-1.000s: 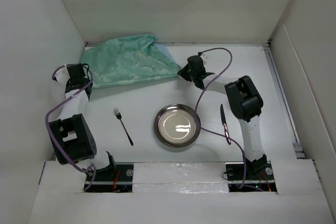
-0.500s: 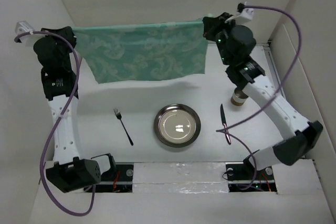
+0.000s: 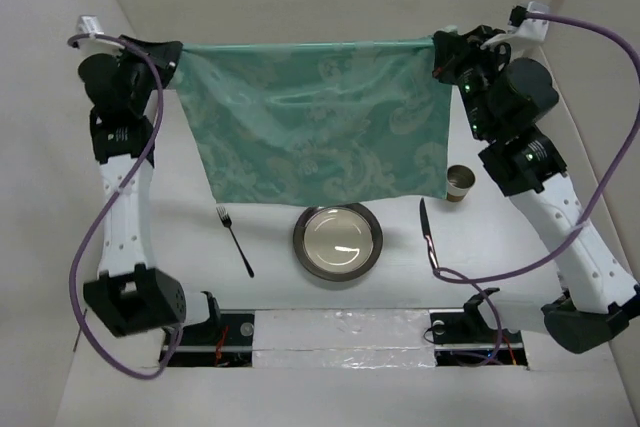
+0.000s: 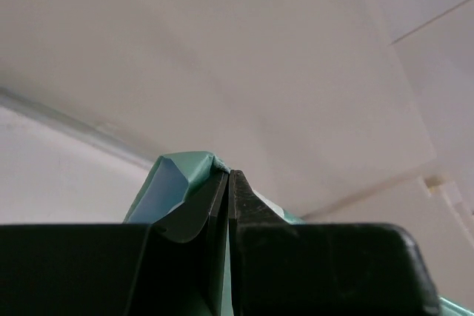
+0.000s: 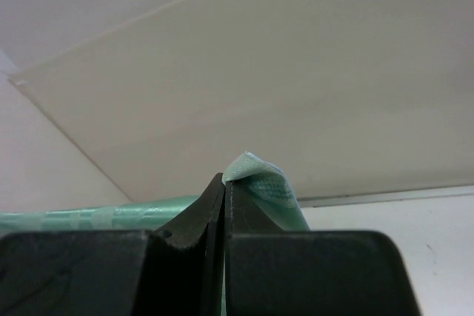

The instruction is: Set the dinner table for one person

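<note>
Hoisted cloth (image 3: pixel 320 127) higher, spread it wider past plate (image 3: pixel 338 240), clamped tight on its top corners with left gripper (image 3: pixel 177 51), right gripper (image 3: pixel 438 47).

The right tool (image 5: pixel 224 186) has its black jaws pressed together on a corner of green cloth (image 5: pixel 259 175), whose taut edge runs leftward before white walls (image 5: pixel 296 72).

A green patterned cloth (image 3: pixel 320 122) hangs spread wide, its lower edge near the far rim of a round metal plate (image 3: pixel 338 240), with a fork (image 3: pixel 235 240) left of it, a knife (image 3: pixel 428 235) right, and a cup (image 3: pixel 460 184) just beyond the knife.
</note>
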`<state>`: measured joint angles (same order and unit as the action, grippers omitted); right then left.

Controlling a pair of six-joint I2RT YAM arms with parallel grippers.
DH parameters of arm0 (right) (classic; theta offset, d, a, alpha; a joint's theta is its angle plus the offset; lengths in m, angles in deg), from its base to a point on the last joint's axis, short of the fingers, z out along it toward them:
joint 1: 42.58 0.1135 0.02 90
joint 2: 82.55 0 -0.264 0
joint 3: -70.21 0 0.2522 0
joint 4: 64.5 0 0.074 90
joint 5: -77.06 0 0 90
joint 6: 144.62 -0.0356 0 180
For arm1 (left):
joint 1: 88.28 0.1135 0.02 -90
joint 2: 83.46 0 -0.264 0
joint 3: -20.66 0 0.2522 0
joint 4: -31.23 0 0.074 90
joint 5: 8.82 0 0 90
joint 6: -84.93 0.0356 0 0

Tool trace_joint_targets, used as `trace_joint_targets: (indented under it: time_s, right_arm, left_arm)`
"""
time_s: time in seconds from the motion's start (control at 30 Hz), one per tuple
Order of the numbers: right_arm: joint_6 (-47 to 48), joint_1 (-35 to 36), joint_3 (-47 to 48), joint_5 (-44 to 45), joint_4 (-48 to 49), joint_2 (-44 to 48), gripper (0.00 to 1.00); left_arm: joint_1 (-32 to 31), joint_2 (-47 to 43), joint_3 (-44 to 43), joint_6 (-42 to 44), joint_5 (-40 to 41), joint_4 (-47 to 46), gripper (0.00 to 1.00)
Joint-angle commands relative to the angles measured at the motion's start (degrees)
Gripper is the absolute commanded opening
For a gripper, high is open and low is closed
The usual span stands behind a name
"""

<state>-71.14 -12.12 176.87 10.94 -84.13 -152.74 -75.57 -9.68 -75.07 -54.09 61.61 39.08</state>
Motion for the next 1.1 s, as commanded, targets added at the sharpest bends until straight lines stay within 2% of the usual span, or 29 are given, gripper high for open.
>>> trace_joint_targets:
  time_s: [0.0, 0.07, 0.17, 0.23, 0.33, 0.4, 0.47, 0.53, 0.57, 0.6, 0.67, 0.7, 0.73, 0.83, 0.87, 0.9, 0.93, 1.07]
  right_arm:
    - [0.4, -4.1, -1.2, -1.4, -0.4, -2.5, 0.00]
    - [0.1, -6.5, -1.4, -3.7, 1.5, -5.8, 0.00]
    - [-0.1, -9.8, 4.8, -7.4, 0.9, -14.2, 0.00]
    - [-0.8, -11.5, 13.4, -10.6, -2.0, -19.2, 0.00]
    - [-2.1, -14.6, 25.1, -14.1, -5.6, -27.1, 0.00]
    - [-2.5, -15.9, 29.9, -14.6, -8.6, -30.9, 0.00]
    - [-2.9, -16.6, 31.4, -15.7, -8.9, -31.7, 0.00]
    - [-4.3, -18.3, 27.7, -17.9, -7.2, -29.7, 0.00]
    - [-5.0, -19.1, 21.1, -19.2, -4.2, -28.3, 0.00]
    - [-5.7, -20.0, 17.3, -22.3, -2.9, -25.9, 0.00]
    - [-8.4, -22.5, 8.0, -23.4, 3.0, -23.0, 0.00]
    - [-8.8, -23.0, -1.2, -26.9, 5.1, -21.8, 0.00]
    - [-9.8, -24.1, -5.2, -28.0, 7.4, -20.5, 0.00]
    - [-11.2, -25.2, -16.6, -31.7, 11.0, -21.3, 0.00]
    - [-12.0, -26.1, -21.9, -33.2, 13.1, -23.6, 0.00]
    - [-12.0, -26.1, -22.0, -33.2, 13.1, -23.6, 0.00]
    - [-12.1, -26.1, -23.0, -34.2, 13.1, -24.4, 0.00]
    - [-11.6, -26.1, -27.8, -35.1, 13.8, -27.1, 0.00]
  left_arm:
    - [-2.6, 8.6, -4.2, 5.0, -1.9, 1.2, 0.00]
    - [-4.8, 14.4, -6.7, 7.0, -2.0, 2.4, 0.00]
    - [-5.4, 21.6, -12.8, 5.7, -2.5, 3.0, 0.00]
    - [-5.4, 26.8, -20.6, 4.7, -3.2, 4.6, 0.00]
    - [-5.4, 31.0, -31.2, 4.1, -4.1, 8.1, 0.00]
    - [-5.4, 31.8, -35.2, 3.8, -4.4, 8.7, 0.00]
    - [-5.4, 31.1, -34.9, 3.7, -5.3, 7.7, 0.00]
    - [-5.4, 27.9, -28.4, 3.8, -5.5, 6.3, 0.00]
    - [-5.4, 26.4, -25.3, 3.8, -5.2, 2.0, 0.00]
    - [-5.4, 24.9, -17.3, 3.5, -4.9, 0.0, 0.00]
    - [-5.4, 21.0, -8.8, 2.9, -4.3, -5.3, 0.00]
    - [-5.4, 20.0, -0.8, 2.5, -4.4, -7.1, 0.00]
    - [-5.4, 18.9, 2.8, 2.2, -4.6, -8.2, 0.00]
    - [-5.4, 17.5, 15.7, 1.1, -4.0, -13.4, 0.00]
    - [-6.2, 16.7, 24.1, -0.1, -0.8, -18.0, 0.00]
    - [-6.2, 16.7, 24.1, -0.1, -0.8, -18.1, 0.00]
    - [-7.0, 16.1, 29.1, -0.6, -0.6, -19.7, 0.00]
    - [-8.1, 15.7, 36.3, -1.1, 0.8, -23.7, 0.00]
